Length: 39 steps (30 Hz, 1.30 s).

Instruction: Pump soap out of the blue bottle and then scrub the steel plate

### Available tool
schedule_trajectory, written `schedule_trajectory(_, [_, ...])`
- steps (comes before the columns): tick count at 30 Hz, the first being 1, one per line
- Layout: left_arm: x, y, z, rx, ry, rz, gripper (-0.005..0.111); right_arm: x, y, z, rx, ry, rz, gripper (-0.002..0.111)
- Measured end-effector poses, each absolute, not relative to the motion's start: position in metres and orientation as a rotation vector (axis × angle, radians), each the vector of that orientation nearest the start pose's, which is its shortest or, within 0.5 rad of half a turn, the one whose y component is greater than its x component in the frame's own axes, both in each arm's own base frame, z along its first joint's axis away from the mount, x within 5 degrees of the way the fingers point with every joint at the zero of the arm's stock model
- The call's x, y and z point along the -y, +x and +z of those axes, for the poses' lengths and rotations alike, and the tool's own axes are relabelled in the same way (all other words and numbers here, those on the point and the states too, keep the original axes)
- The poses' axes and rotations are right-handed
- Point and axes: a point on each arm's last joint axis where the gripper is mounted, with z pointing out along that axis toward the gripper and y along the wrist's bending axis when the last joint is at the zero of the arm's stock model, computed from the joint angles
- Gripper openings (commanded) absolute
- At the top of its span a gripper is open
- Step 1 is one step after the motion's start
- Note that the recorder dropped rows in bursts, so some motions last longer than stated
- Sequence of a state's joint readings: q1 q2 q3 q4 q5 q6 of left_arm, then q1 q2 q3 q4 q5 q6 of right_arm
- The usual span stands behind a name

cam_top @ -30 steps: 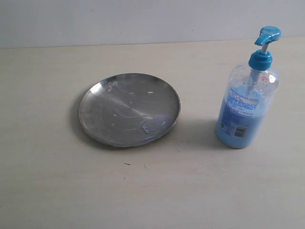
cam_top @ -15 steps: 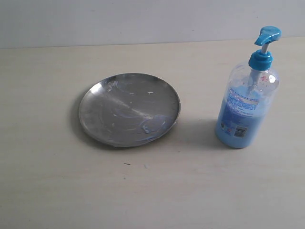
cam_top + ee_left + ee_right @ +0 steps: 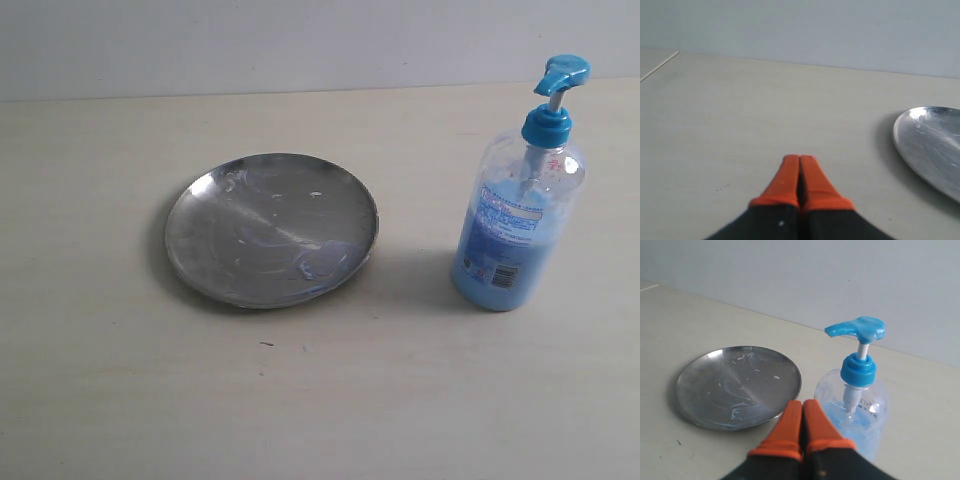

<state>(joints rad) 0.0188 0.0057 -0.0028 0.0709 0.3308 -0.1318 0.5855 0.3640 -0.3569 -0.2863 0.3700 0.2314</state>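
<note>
Two things sit apart on the surface [image 3: 100,380] in the exterior view — steel plate [image 3: 271,228] left, perhaps smeared with soap [image 3: 322,262], blue bottle [image 3: 518,215] upright right; the left wrist view shows the left tool [image 3: 799,160] closed, empty, near the plate; the right wrist view, the right tool [image 3: 802,405] closed before the bottle.

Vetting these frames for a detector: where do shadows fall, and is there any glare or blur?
Exterior view: even light; the blue bottle throws a faint shadow toward the steel plate, whose surface shows streaky reflections. Left wrist view: a dark shadow hugs the plate's edge. Right wrist view: small glints on the bottle's clear wall; nothing badly blurred.
</note>
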Motion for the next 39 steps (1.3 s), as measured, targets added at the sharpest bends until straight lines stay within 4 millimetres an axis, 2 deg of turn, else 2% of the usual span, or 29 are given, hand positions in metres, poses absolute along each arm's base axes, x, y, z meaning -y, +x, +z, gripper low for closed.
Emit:
schedule_trajectory(15, [-0.003,0.054,0.184,-1.814,-0.092,-0.012,0.000,-0.039,0.076,0.276,-1.789,-0.500,0.288,0.000])
schedule_trajectory(20, [-0.003,0.054,0.184,-1.814,-0.092,-0.012,0.000,-0.037,0.071,0.259,-1.815,-0.517,0.280,0.000])
schedule_trajectory(29, [-0.003,0.054,0.184,-1.814,-0.092,-0.012,0.000,-0.015,0.062,0.232,-1.830,-0.282,0.140,0.000])
schedule_trajectory(39, [-0.003,0.054,0.184,-1.814,-0.092,-0.012,0.000,-0.006,0.055,0.207,-1.821,-0.144,0.064,0.000])
